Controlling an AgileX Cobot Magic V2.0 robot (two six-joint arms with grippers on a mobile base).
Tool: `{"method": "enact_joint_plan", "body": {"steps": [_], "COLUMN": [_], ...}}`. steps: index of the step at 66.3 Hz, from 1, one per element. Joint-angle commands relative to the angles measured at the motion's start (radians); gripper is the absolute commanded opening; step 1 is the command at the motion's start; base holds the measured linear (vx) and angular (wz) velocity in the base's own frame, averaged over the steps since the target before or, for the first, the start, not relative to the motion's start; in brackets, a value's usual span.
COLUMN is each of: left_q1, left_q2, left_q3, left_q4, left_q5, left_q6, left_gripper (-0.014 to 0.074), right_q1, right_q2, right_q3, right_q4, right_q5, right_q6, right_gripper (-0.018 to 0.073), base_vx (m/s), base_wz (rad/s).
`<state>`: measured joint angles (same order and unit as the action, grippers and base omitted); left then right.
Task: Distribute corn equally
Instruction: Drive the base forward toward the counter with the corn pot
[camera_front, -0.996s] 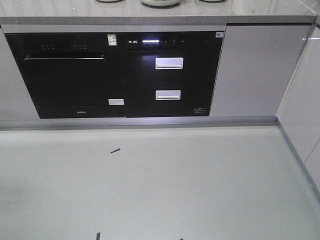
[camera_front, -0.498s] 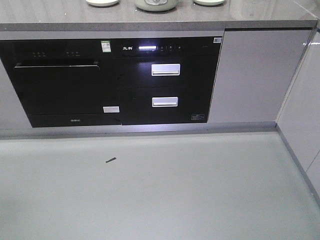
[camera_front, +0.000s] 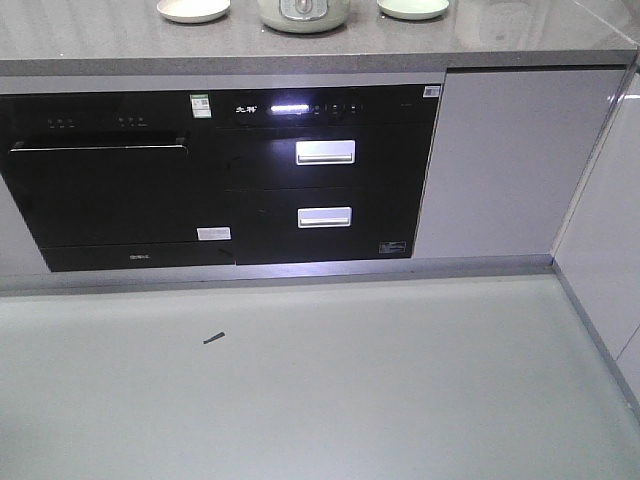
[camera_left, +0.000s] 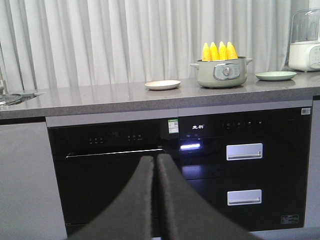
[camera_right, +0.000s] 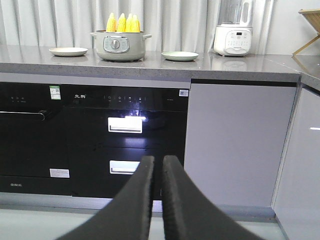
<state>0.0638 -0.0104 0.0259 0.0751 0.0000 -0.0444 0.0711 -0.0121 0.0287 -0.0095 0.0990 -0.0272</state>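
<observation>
Several yellow corn cobs (camera_left: 219, 51) stand upright in a grey-green pot (camera_left: 222, 73) on the grey counter, far ahead of both arms. The right wrist view shows the same corn (camera_right: 122, 23) and pot (camera_right: 117, 46). A cream plate (camera_left: 162, 84) lies left of the pot and a green plate (camera_left: 275, 75) lies right of it. In the front view only the pot's base (camera_front: 304, 12) and both plates show; the corn is cut off. My left gripper (camera_left: 155, 157) and right gripper (camera_right: 157, 159) are shut, hold nothing, and hang just above counter height facing the cabinets.
Under the counter (camera_front: 120, 50) sit a black built-in oven (camera_front: 100, 190) and a black drawer unit (camera_front: 325, 180), with grey cabinet doors (camera_front: 495, 160) to the right. A white blender (camera_right: 235, 32) stands on the counter's right part. Grey floor (camera_front: 320, 380) lies between me and the cabinets.
The cabinets and the floor mark have slid down and left in the front view, and more of the countertop shows: the base has rolled closer to the counter.
</observation>
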Motion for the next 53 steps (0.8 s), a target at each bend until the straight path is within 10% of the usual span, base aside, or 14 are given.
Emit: {"method": "enact_joint_plan", "body": {"steps": [1, 53], "left_q1": [-0.002, -0.002], "left_q2": [-0.017, -0.017], "left_q3": [0.014, 0.014], "left_q4": [-0.01, -0.01], "left_q5": [-0.069, -0.069], "left_q6": [0.0, 0.0], "left_gripper": [-0.0006, -0.0006], "right_q1": [-0.006, -0.006], "right_q2": [-0.001, -0.001], "right_q3": [0.007, 0.007], "right_q4": [-0.006, -0.006], "right_q5": [-0.078, -0.078], "right_q6": [-0.004, -0.004], "right_gripper": [0.0036, 0.0036], "base_vx": [0.14, 0.12], "base_wz": [-0.02, 0.0]}}
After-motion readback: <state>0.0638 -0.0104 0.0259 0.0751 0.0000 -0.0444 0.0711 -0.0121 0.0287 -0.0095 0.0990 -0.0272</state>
